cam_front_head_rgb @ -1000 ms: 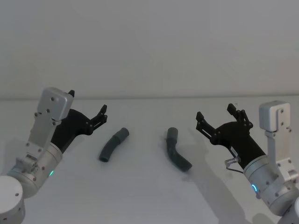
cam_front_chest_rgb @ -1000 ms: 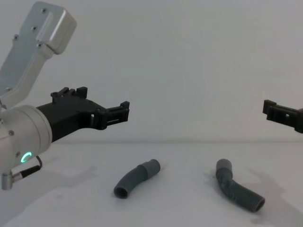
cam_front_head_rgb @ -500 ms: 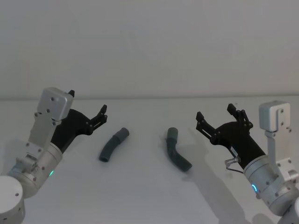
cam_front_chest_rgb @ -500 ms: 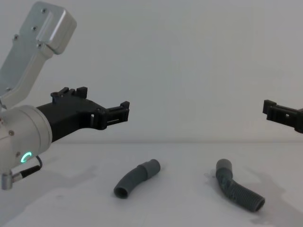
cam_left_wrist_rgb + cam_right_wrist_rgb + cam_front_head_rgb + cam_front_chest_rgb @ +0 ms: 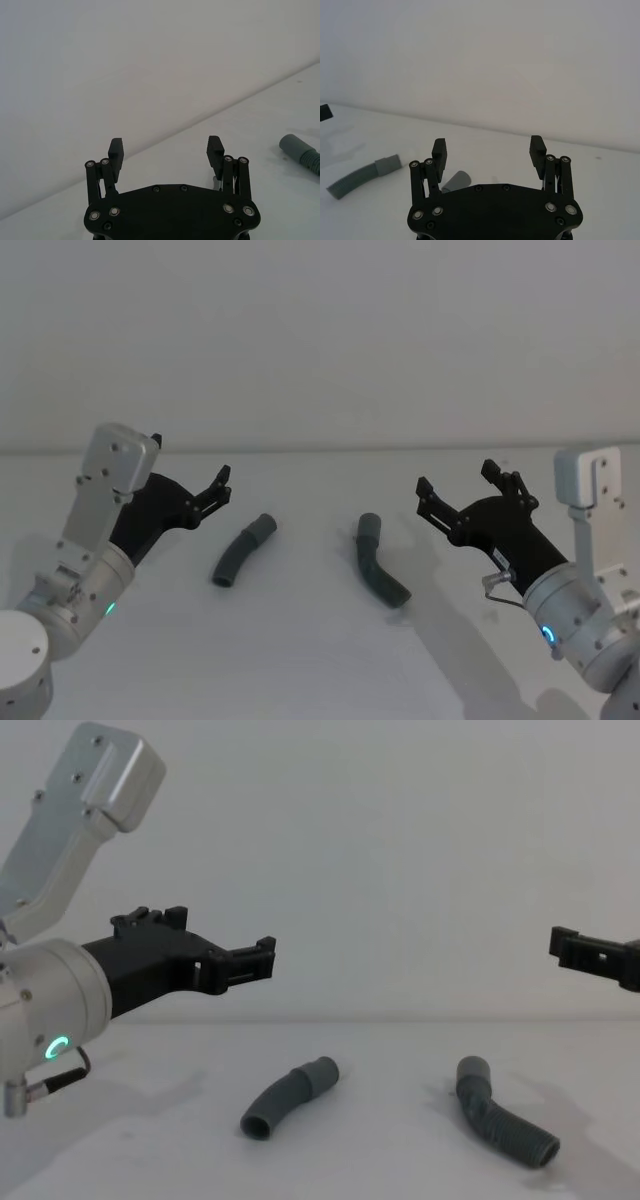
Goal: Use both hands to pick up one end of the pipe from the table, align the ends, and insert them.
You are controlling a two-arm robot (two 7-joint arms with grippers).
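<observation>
Apart, bent, ribbed: left hose (image 5: 240,552), right hose (image 5: 372,565)

The centre-left pipe piece (image 5: 240,552) and centre-right pipe piece (image 5: 378,573) are dark grey, ribbed, with smooth grey cuffs (image 5: 263,527). The left gripper (image 5: 188,460) and right gripper (image 5: 456,477) are black; the table (image 5: 300,650) is plain white.

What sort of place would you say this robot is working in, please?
Probably a robot lab test bench: a plain white table against a bare wall, holding a left hose piece and a right hose piece, with the left gripper and right gripper hovering open above it.
</observation>
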